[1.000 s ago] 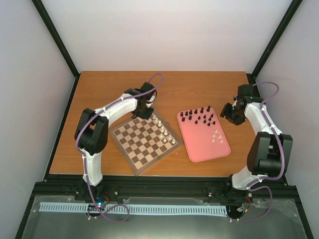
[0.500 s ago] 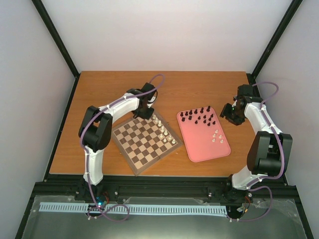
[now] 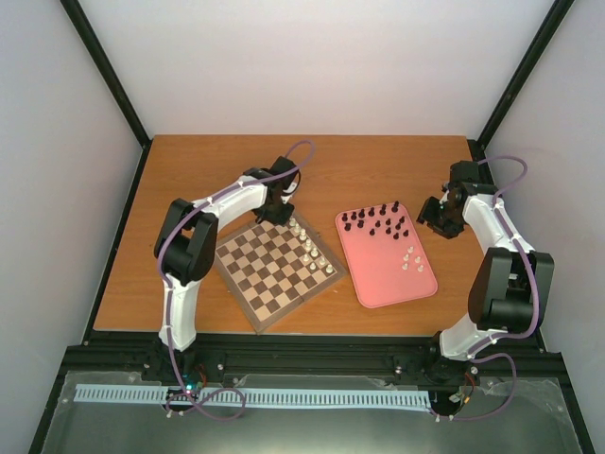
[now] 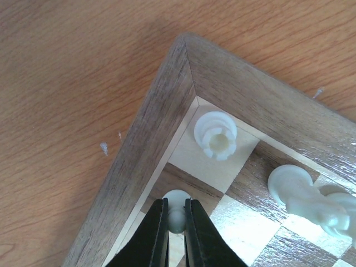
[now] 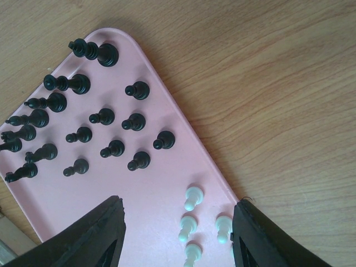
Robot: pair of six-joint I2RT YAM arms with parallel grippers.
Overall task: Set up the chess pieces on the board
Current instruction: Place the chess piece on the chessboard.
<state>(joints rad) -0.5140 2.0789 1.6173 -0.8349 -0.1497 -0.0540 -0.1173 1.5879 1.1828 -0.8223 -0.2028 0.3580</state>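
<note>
White chess pawn sits pinched in left tool at board corner; right tool hangs open beside pink tray.

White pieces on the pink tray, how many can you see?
4 white pieces in the right wrist view: one on top, two side by side below, one at the bottom edge. The fingers may hide more.

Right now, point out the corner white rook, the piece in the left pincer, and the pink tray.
white rook point(image 4: 216, 135), left wrist view, its notched top.
held piece point(image 4: 177, 200), left wrist view, its round head.
pink tray point(image 5: 150, 206), right wrist view, bare floor.
</note>
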